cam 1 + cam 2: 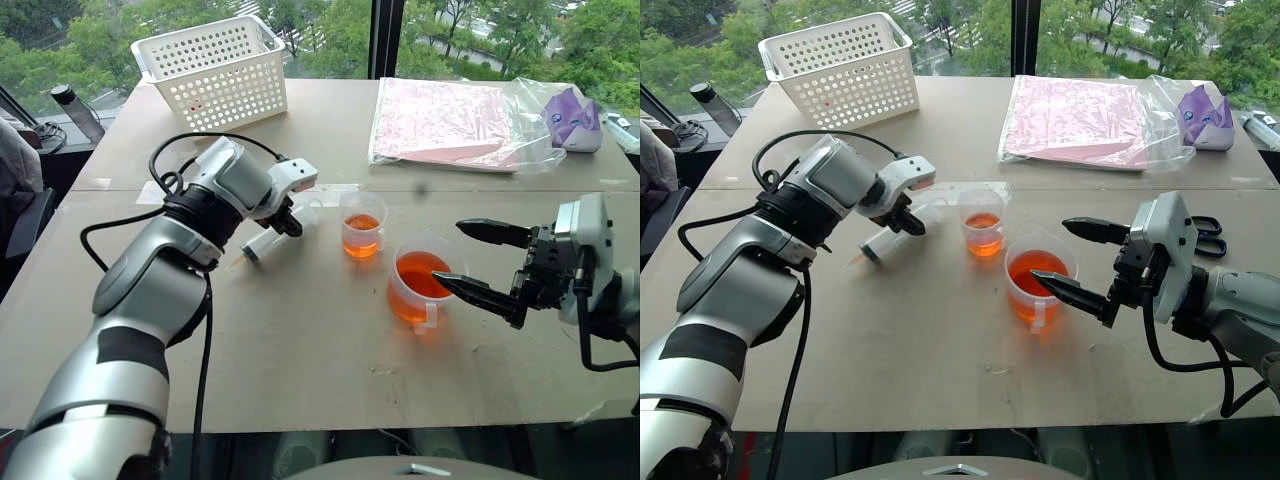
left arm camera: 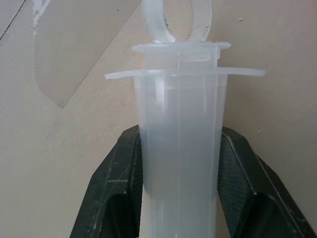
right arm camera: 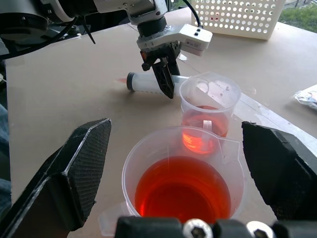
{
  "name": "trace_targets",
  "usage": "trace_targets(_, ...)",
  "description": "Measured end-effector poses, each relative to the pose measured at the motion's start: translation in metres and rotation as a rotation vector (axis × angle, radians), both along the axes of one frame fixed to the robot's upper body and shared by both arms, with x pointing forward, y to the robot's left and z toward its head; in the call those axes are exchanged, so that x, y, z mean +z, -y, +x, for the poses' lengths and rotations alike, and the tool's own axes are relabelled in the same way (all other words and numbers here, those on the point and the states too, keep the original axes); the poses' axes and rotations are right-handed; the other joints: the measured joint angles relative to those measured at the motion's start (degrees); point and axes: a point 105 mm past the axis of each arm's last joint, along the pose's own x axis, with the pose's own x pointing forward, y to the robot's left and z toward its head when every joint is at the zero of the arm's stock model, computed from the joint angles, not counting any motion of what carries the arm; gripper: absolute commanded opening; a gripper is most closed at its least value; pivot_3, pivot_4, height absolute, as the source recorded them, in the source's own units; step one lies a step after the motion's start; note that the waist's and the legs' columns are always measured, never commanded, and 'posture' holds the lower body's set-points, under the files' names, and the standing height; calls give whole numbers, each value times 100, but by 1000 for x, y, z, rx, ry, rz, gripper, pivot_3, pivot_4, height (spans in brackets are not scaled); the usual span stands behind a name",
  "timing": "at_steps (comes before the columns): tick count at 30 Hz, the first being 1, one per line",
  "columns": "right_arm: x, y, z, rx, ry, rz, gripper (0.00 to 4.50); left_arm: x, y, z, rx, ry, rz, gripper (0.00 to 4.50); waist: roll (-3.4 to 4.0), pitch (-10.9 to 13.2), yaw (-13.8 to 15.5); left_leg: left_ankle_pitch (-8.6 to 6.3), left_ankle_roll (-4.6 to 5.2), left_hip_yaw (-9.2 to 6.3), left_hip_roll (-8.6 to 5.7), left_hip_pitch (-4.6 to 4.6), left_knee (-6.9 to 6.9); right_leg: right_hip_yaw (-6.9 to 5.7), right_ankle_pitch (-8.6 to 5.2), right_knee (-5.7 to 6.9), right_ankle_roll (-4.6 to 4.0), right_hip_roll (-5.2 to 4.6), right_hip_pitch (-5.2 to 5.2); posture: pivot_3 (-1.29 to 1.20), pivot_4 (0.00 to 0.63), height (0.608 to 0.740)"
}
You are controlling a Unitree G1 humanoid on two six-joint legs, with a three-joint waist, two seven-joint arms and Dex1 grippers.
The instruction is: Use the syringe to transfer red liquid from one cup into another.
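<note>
The syringe [image 1: 262, 243] lies on the table, its orange tip pointing away from the cups. My left gripper [image 1: 288, 222] points down and is shut on its barrel [image 2: 178, 148] just below the flange, with a black finger [image 2: 116, 188] on each side. The smaller cup [image 1: 362, 225] stands just right of that gripper and holds a little red liquid [image 3: 203, 134]. The larger handled cup [image 1: 420, 285] is in front of it, about half full of red liquid [image 3: 183, 191]. My right gripper [image 1: 450, 253] hovers open beside the larger cup's right rim, holding nothing.
A white perforated basket [image 1: 215, 70] stands at the far left of the table. A plastic bag of pink sheets [image 1: 450, 125] and a purple object [image 1: 572, 120] lie at the far right. Scissors [image 1: 1205, 225] lie behind my right hand. A bottle [image 1: 75, 110] stands off the table's left edge.
</note>
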Motion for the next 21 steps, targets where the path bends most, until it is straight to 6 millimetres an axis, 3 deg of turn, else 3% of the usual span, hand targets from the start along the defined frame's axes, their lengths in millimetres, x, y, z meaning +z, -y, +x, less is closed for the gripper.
trace_targets(4, 0, 0, -1, 3, -3, 5, 4500, 12, 0, -1, 12, 30, -79, 1417, 0, 0, -2, 0, 0, -1, 0, -1, 0, 0, 0, 0, 0, 0, 0, 0, 150, 740)
trace_targets(10, 6, 4, -1, -14, 12, 6, 4500, 66, -23, -6, 41, 160, -287, 1417, 0, 0, -39, 0, -1, -1, 1, -1, 2, 0, 0, 2, 0, 0, -2, 0, 150, 740)
trace_targets(14, 9, 5, 1, -11, 22, 7, 4500, 121, -22, -8, -16, 337, -574, 1417, -1, -1, -8, 0, -1, -3, 2, 0, 13, -4, 0, 4, 0, -2, 0, 0, 150, 740)
trace_targets(17, 16, 10, 6, -21, 34, 18, 4500, 163, -15, -11, -87, 533, -767, 1417, -11, -7, 20, 0, 0, -7, 2, 0, 19, -10, 1, 2, 2, -5, 10, 0, 150, 740)
trace_targets(19, 22, 13, 10, -22, 43, 43, 4500, 175, -4, -20, -149, 583, -866, 1417, -9, -8, 15, 0, 0, -4, 1, 7, 19, -8, 2, 0, 4, -6, 18, 0, 150, 740)
trace_targets(21, 34, 20, 14, -36, 60, 85, 4500, 176, 18, -32, -248, 576, -974, 1417, -10, -9, 19, 0, -1, -6, 1, 8, 21, -11, 3, 0, 4, -8, 23, 0, 150, 740)
